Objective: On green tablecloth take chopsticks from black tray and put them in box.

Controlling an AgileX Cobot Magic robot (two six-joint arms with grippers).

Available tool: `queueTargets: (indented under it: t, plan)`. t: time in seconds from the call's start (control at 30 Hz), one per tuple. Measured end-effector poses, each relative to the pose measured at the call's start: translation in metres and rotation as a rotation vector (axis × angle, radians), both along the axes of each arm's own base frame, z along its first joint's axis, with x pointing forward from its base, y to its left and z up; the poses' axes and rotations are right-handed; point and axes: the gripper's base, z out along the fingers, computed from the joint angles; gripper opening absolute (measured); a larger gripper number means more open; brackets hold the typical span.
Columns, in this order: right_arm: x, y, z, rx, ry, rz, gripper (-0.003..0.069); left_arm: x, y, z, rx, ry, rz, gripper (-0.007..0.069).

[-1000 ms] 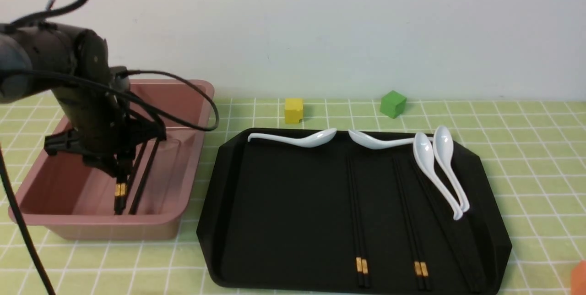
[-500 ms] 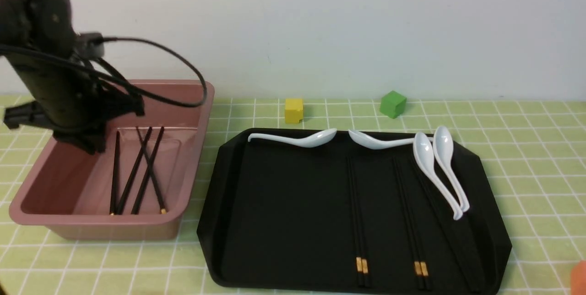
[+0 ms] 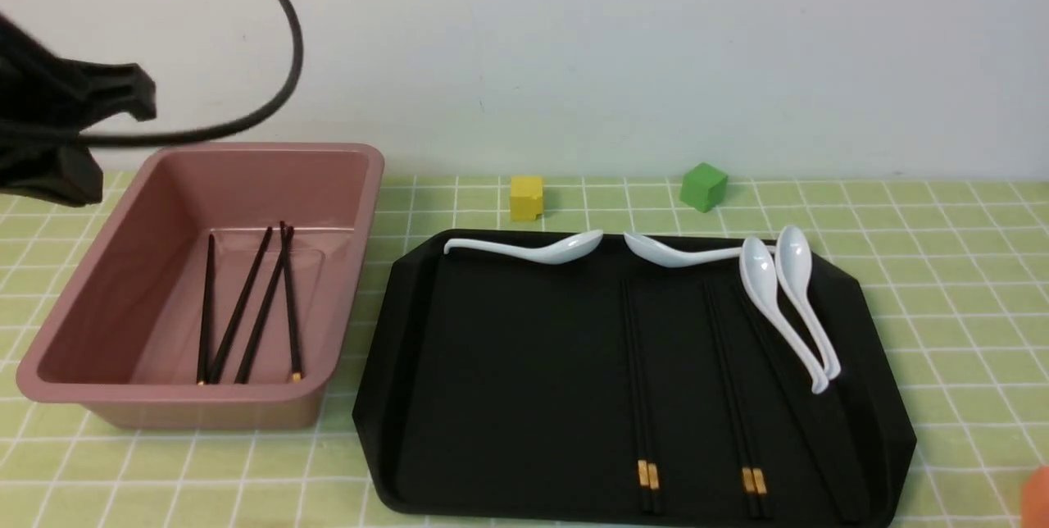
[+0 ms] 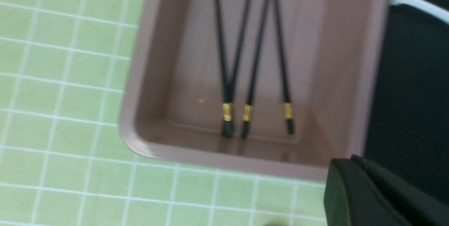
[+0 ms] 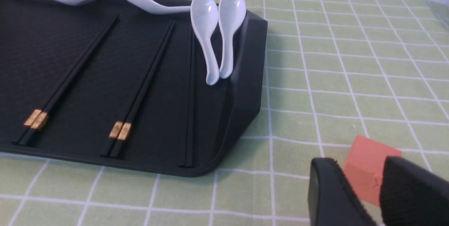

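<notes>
Left arm (image 3: 57,102): black body, grey section at upper edge, thick black cable | Right jaws (image 5: 345,192): dark grey, matte

The box (image 3: 197,393) lies left of the tray (image 3: 508,430) on the tablecloth (image 3: 967,331). Chopsticks (image 3: 261,307) lie inside the box; other chopsticks (image 3: 637,380) lie towards the tray's right edge, spoons (image 3: 565,248) along its far edge.

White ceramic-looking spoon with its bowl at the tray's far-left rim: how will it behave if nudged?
The glossy white spoon is probably stiff and slippery, given its smooth shine. Its rounded bowl and curved handle suggest it might rock or swivel on the matte black tray.
</notes>
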Motion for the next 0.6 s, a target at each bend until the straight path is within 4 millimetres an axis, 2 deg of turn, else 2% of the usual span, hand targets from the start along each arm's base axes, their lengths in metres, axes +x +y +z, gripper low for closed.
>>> queueTargets:
  t: [0.13, 0.17, 0.2, 0.27, 0.37, 0.43, 0.6]
  plan:
    - [0.0, 0.0, 0.0, 0.0, 0.0, 0.0, 0.024, -0.036, 0.001, -0.005, -0.036, -0.083, -0.018, -0.0013]
    - [0.0, 0.0, 0.0, 0.0, 0.0, 0.0, 0.024, -0.058, 0.001, -0.015, -0.066, -0.146, -0.02, -0.0013]
    - [0.0, 0.0, 0.0, 0.0, 0.0, 0.0, 0.024, -0.071, 0.001, -0.022, -0.087, -0.192, -0.018, -0.0013]
    - [0.0, 0.0, 0.0, 0.0, 0.0, 0.0, 0.024, -0.089, 0.002, -0.031, -0.121, -0.276, -0.014, -0.0013]
    - [0.0, 0.0, 0.0, 0.001, 0.0, 0.0, 0.024, -0.129, 0.005, -0.06, -0.175, -0.438, 0.001, -0.0013]
    - [0.0, 0.0, 0.0, 0.002, 0.0, -0.001, 0.024, -0.148, 0.007, -0.076, -0.203, -0.53, 0.011, -0.0013]
    - [0.0, 0.0, 0.0, 0.003, 0.0, -0.001, 0.024, -0.167, 0.01, -0.116, -0.254, -0.63, 0.039, -0.0013]
